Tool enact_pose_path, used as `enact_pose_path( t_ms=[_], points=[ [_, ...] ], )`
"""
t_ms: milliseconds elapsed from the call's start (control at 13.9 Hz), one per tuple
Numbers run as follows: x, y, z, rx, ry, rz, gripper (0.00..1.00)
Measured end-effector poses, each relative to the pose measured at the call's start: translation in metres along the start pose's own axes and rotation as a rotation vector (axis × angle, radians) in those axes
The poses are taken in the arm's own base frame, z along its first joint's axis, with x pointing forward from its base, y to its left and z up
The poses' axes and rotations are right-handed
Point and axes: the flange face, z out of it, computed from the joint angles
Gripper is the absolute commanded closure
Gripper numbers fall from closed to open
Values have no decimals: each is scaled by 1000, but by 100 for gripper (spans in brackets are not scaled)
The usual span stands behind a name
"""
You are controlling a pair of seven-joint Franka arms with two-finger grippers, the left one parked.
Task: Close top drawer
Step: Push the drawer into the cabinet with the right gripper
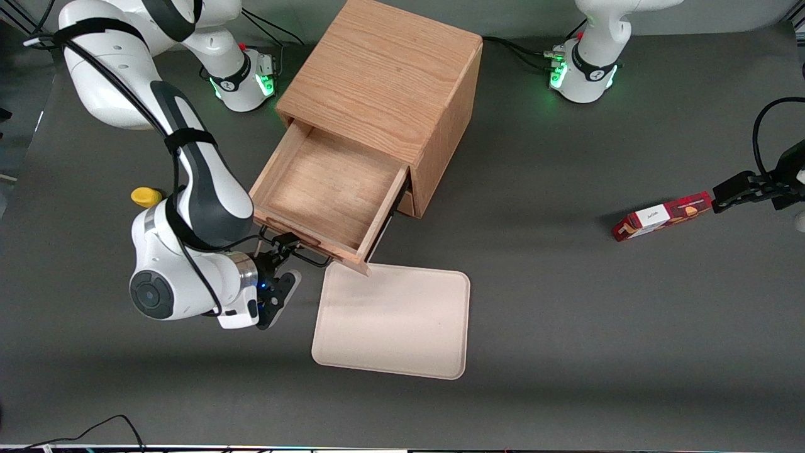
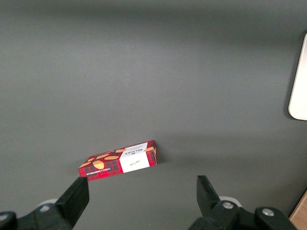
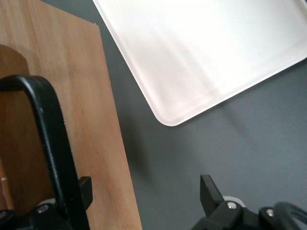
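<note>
Legibly nothing; tool (image 1: 284, 267) at top drawer (image 1: 327, 189).

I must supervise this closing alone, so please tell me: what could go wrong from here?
1. The claw is open, in front of the top drawer, with one finger right by the black handle. A push might slip off the thin bar or catch on it.
2. The drawer is pulled far out and the cabinet stands at an angle; an off-centre push might jam the drawer or slide the cabinet.
3. The drawer's corner overhangs the tray; the arm might nudge it.
</note>
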Motion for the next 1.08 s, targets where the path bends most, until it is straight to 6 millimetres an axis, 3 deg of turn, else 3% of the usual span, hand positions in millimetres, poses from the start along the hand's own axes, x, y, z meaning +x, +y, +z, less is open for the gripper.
enact_pose_path(
  t_ms=[1082],
  points=[
    [-10,-96,41,18,-94,11,0]
  ],
)
